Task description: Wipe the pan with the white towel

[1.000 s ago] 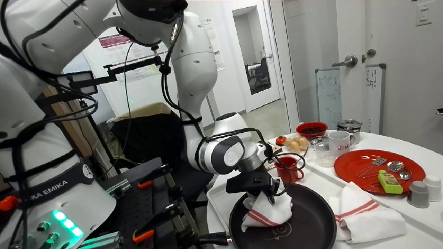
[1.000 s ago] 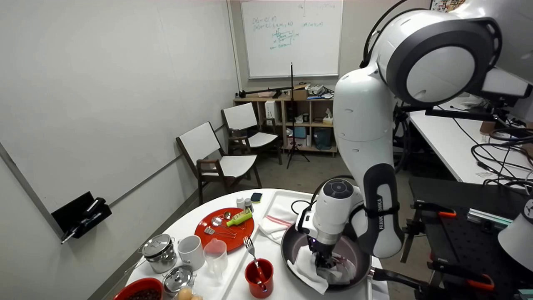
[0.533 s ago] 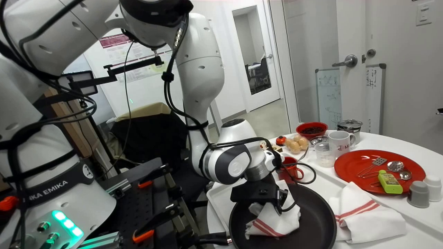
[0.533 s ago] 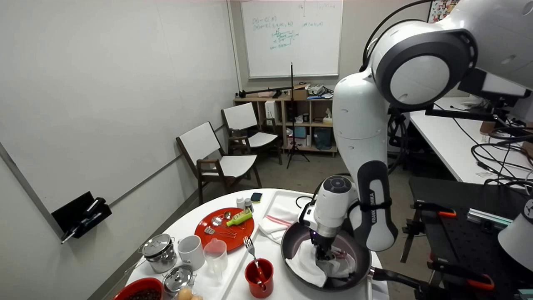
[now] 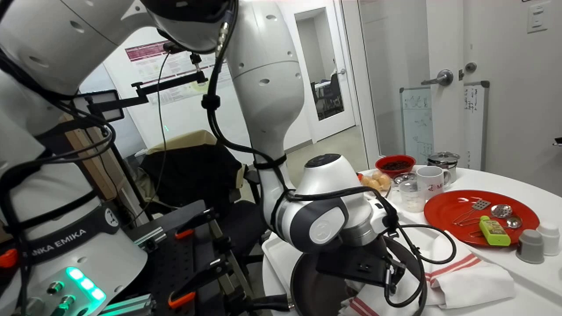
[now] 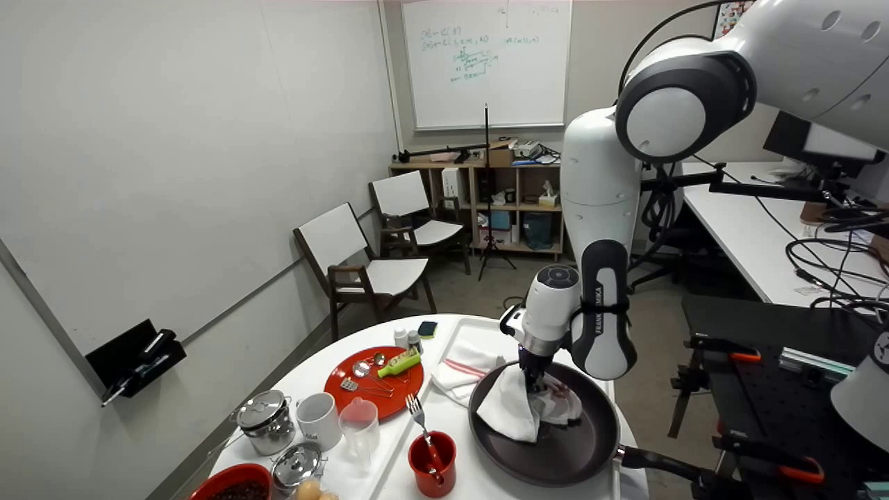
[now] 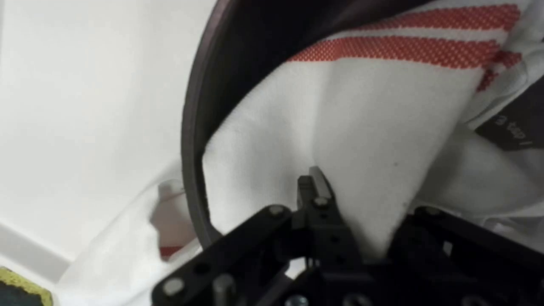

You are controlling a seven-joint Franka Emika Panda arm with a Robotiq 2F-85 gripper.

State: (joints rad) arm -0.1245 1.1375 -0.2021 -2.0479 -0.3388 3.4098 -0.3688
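The dark round pan (image 5: 307, 285) sits on the white table; it also shows in an exterior view (image 6: 576, 455) and in the wrist view (image 7: 263, 38). A white towel with red stripes (image 6: 510, 410) lies bunched inside it, against the rim nearest the second folded towel. It also shows in an exterior view (image 5: 364, 303) and in the wrist view (image 7: 374, 119). My gripper (image 6: 533, 385) points down into the pan and is shut on this towel. In the wrist view the gripper (image 7: 329, 187) has one finger showing; towel cloth hides the other fingertip.
A second striped white towel (image 5: 470, 276) lies beside the pan. A red plate (image 5: 443, 210) with utensils and a green bottle stands beyond. A red mug with a fork (image 6: 432, 465) stands close to the pan. The pan handle (image 6: 660, 464) sticks out towards the clamps.
My gripper has dragged the towel across the pan to the side near the second towel, rightward in an exterior view. The pan stays in place. The arm now hides the red mug there.
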